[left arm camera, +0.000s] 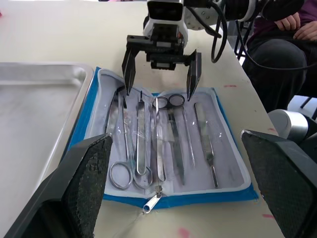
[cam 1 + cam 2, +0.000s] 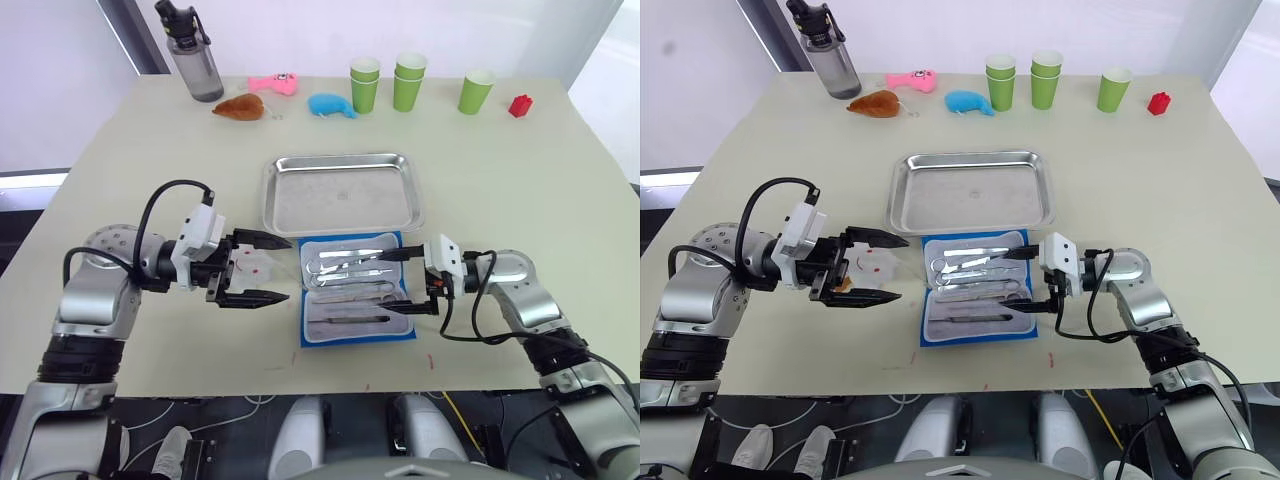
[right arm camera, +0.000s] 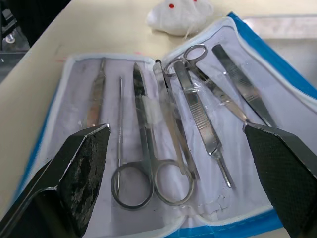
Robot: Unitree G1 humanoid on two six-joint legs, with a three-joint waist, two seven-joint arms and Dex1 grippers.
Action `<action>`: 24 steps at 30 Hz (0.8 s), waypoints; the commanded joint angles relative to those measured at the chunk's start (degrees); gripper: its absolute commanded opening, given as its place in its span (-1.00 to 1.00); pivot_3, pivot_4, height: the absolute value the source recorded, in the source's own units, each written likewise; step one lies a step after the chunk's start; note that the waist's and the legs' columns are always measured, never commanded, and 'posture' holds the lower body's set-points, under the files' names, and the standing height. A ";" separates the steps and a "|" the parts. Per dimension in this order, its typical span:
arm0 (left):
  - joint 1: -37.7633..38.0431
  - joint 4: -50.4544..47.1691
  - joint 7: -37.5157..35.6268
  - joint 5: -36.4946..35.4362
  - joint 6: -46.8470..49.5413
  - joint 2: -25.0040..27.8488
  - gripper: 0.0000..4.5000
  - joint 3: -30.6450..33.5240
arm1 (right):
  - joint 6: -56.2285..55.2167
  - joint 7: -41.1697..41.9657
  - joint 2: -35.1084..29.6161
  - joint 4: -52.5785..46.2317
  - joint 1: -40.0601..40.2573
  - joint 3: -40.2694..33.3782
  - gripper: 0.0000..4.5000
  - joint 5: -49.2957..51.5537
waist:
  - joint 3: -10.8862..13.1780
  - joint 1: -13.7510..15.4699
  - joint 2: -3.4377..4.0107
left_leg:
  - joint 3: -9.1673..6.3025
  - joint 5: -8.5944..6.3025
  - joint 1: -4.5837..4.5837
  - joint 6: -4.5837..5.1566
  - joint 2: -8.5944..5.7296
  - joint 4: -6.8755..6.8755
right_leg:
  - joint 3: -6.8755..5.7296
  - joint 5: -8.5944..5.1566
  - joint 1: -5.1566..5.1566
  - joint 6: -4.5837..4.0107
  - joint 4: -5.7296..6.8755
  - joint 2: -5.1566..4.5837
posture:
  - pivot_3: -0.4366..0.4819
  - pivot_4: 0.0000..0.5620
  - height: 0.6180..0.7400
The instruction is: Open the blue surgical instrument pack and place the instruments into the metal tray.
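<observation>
The blue surgical instrument pack (image 2: 312, 300) lies open and flat on the table, its pale lining facing up, just in front of the metal tray (image 2: 340, 195), whose bottom is bare. Several silver instruments (image 3: 146, 148), among them ring-handled scissors and tweezers, sit in the pack's clear pockets. My left gripper (image 2: 285, 268) is open just left of the pack, pointing at it. My right gripper (image 2: 388, 282) is open over the pack's right edge, fingertips above the handles, holding nothing. The left wrist view shows the right gripper (image 1: 159, 91) hanging over the pack's far side.
A white plush toy (image 2: 252, 268) lies on the table beneath my left gripper. Along the table's far edge stand a grey bottle (image 2: 195, 55), brown, pink and blue toys (image 2: 330, 105), green cups (image 2: 408, 80) and a red block (image 2: 520, 105). A seated person's legs (image 1: 277, 49) are beside the table.
</observation>
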 commanded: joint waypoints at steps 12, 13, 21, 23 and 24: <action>0.14 0.38 -0.66 -0.33 -1.43 -0.25 0.96 0.30 | 1.54 -2.14 0.75 10.60 -0.05 5.23 1.00 -8.60 | -0.03 -0.10 -0.02 | 0.02 0.00 0.24 0.00 0.00 0.02 | 0.04 0.01 0.14 -0.01 0.11 0.02 | -0.05 -0.47 0.91; -0.09 1.04 -0.53 -0.07 -1.71 -0.48 0.96 0.19 | 2.00 -2.16 0.68 10.93 0.00 5.67 1.00 -8.93 | -0.05 -0.10 -0.01 | 0.02 0.00 0.28 0.00 0.00 0.02 | 0.05 0.02 0.17 -0.02 0.13 0.03 | -0.05 -0.47 0.91; -4.85 6.81 1.52 2.39 -0.99 -2.61 0.96 -1.77 | 2.74 -3.00 1.33 12.45 0.12 6.82 1.00 -9.62 | -0.12 -0.08 -0.12 | 0.08 0.01 1.12 0.00 0.05 -0.02 | 0.05 0.01 1.00 -0.06 0.07 0.17 | -0.05 -0.47 0.91; -6.59 8.61 2.10 3.78 -0.84 -3.02 0.96 -2.69 | 2.89 -3.11 1.62 12.58 -0.07 6.90 1.00 -9.67 | -0.14 -0.10 -0.13 | 0.08 0.03 1.13 -0.03 0.08 0.00 | 0.06 0.03 1.01 -0.08 0.08 0.23 | -0.05 -0.47 0.91; -7.37 9.50 2.27 4.19 -0.96 -3.34 0.96 -2.89 | 3.02 -3.18 1.78 12.56 -0.19 6.89 1.00 -9.65 | -0.15 -0.10 -0.13 | 0.08 0.03 1.14 -0.03 0.08 0.00 | 0.08 0.04 1.01 -0.09 0.09 0.24 | -0.05 -0.47 0.91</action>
